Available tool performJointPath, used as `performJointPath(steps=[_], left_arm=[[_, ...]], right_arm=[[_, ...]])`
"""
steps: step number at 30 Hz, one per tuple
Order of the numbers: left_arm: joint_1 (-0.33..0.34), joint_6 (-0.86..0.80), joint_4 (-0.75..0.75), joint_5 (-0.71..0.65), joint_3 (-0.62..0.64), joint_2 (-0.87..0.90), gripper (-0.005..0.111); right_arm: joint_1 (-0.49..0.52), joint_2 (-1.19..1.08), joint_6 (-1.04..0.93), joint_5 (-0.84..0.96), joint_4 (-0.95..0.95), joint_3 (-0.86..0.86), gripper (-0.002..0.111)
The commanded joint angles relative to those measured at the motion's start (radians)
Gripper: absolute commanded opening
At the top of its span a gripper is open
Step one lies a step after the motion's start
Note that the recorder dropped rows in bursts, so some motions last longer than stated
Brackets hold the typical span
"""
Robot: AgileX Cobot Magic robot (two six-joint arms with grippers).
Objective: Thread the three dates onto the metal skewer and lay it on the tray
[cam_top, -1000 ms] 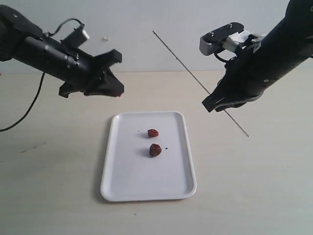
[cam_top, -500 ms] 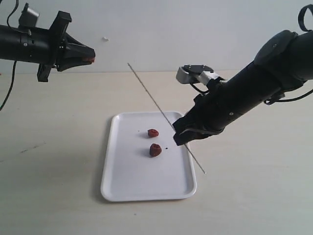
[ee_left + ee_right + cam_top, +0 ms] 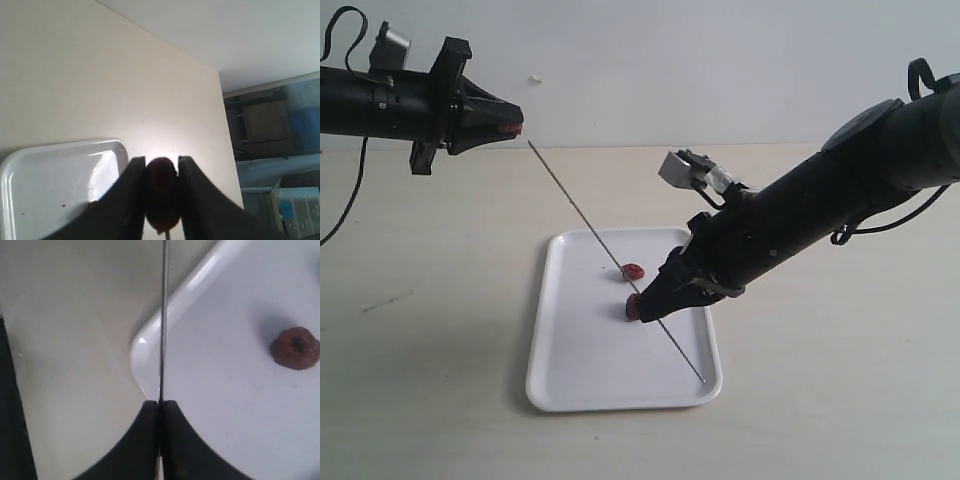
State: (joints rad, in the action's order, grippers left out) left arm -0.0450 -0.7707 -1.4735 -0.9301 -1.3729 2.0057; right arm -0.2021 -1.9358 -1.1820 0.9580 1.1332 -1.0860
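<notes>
On the left, the left gripper (image 3: 510, 125) hung high above the desk (image 3: 430, 300). Its jaws were only partly closed, and a date (image 3: 161, 195) was pinched between them. The upper tip of the metal skewer (image 3: 590, 225) stood just beside this date; whether it touched the fruit could not be told.

The risk was probably here. The rod is thin and long, so if its tip met the date off centre, it could slide along the wrinkled skin, push the fruit out of the jaws, or bend away.

From there the skewer ran slanting down over the tray (image 3: 570, 370), and its lower end was near the tray's right corner on the camera's side. A second date (image 3: 633, 270) lay on the tray just beside the rod. Further right, the right gripper (image 3: 650, 306) was clamped tight on the skewer's lower part, low over the tray. The third date (image 3: 631, 305) lay at its fingertips, partly hidden.
</notes>
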Motion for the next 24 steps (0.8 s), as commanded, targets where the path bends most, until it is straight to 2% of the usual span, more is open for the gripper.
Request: performJointPath(steps=[1,24], left_arm=[[0.002,-0.015,-0.026,-0.005,0.001,-0.004,0.024],[0.002,-0.011,-0.037,-0.07,0.001,-0.004,0.024]], right_arm=[[0.005,0.001,-0.055,0.055,0.06,0.004,0.0],[0.005,0.001,-0.05,0.002,0.064,0.004,0.0]])
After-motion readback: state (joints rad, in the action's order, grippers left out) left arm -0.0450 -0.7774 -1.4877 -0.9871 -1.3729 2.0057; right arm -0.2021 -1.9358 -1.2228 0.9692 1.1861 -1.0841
